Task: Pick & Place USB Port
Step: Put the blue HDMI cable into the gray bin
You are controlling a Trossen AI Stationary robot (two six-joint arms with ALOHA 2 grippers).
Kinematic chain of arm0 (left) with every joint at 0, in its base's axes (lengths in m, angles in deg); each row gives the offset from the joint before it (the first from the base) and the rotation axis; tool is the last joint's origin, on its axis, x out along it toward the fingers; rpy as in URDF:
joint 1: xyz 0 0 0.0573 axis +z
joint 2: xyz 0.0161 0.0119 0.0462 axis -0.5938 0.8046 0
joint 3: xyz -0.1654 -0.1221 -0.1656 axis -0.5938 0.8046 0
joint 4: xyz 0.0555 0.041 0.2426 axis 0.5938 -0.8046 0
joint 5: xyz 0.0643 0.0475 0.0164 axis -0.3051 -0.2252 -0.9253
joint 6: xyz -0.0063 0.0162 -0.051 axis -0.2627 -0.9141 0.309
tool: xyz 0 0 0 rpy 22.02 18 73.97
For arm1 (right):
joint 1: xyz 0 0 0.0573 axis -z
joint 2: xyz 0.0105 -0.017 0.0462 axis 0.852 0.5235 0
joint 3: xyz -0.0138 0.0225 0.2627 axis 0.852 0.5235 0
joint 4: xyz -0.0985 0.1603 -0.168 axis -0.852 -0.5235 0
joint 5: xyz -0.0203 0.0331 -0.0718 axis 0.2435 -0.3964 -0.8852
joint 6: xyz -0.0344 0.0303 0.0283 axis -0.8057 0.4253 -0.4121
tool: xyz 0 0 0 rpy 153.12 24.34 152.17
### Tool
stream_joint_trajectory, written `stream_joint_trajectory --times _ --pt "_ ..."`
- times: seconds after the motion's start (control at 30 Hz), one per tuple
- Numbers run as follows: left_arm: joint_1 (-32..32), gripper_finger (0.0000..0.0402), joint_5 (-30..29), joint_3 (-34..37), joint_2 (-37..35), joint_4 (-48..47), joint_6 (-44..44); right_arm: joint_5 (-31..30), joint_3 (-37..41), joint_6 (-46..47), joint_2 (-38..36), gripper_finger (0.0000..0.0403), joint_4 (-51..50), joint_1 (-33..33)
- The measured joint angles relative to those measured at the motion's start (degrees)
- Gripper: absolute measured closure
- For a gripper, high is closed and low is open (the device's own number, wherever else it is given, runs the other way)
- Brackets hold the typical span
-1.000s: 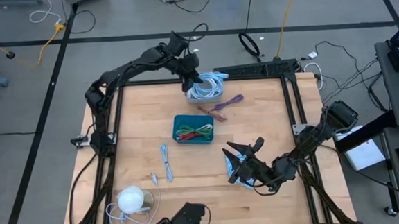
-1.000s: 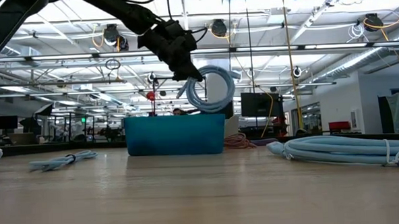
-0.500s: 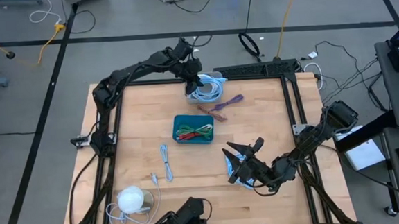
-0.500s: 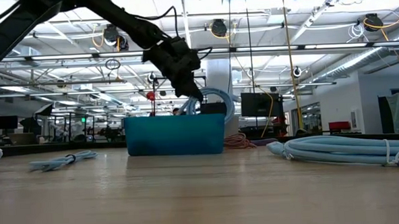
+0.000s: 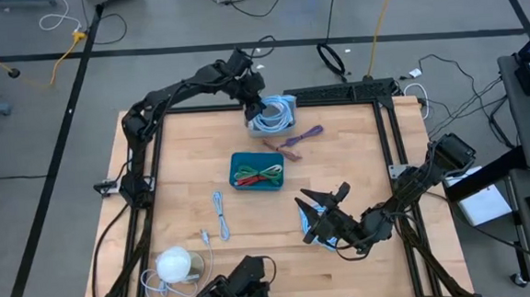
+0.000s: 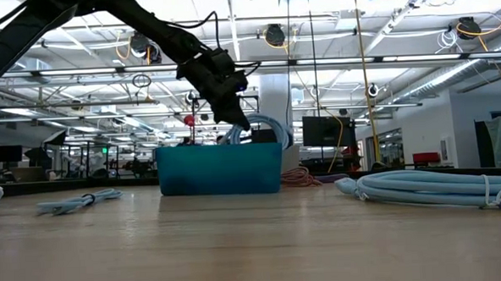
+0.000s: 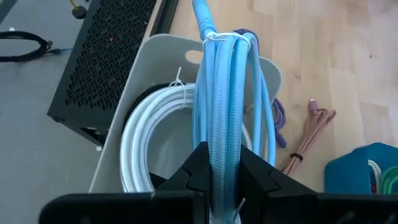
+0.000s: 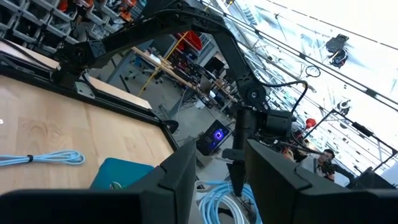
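1. We see the left gripper (image 5: 261,105) at the upper centre of the high view, at the far edge of the table (image 5: 183,163), over the white bin (image 5: 287,102).
2. In the left wrist view the left gripper (image 7: 222,163) is clenched on the light blue cable bundle (image 7: 219,106); the coil runs up between the two dark fingers (image 7: 194,168) and hangs into the white bin (image 7: 140,81).
3. A white cable coil (image 7: 144,143) already lies inside that bin, beside the held bundle.
4. In the low view, the same bundle (image 6: 265,127) shows just above and behind the teal tray (image 6: 219,169), centre of frame, with the left gripper (image 6: 232,114) on it.
5. The teal tray (image 5: 256,171) sits mid-table in the high view, holding red and green cables (image 5: 259,175).
6. A purple cable (image 5: 303,136) and a pinkish cable (image 5: 280,148) lie between bin and tray.
7. The right gripper (image 5: 313,215) waits at lower right of the table, fingers spread apart, holding nothing, over a blue cable (image 5: 309,227).
8. That blue cable (image 6: 430,188) appears on the table at the right of the low view.
9. A thin light cable (image 5: 220,214) lies lower left of the tray; a white round object (image 5: 173,264) sits at the lower left corner.
10. A black perforated box (image 7: 106,56) stands just beside the bin, off the table edge.
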Motion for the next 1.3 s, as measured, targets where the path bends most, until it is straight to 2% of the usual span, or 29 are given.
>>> stream_joint_trajectory --times 0.47,0.87,1.2,1.3 --pt "0.8 0.0362 -1.1 0.0 -0.3 0.0 0.2 0.0 0.0 0.2 0.0 0.0273 0.0 0.0" --pt "-0.6 0.0362 1.2 0.0 -0.3 -3.1 0.1 0.1 0.0 0.2 0.0 0.0273 0.0 0.0" --pt "-1.1 0.0362 0.1 0.0 -0.4 -4.6 0.2 0.1 0.0 0.2 0.0 0.0273 0.0 0.0" --pt "-1.1 0.0362 -2.2 0.0 -0.4 -4.5 0.5 0.1 0.0 0.2 0.0 0.0273 0.1 0.0"
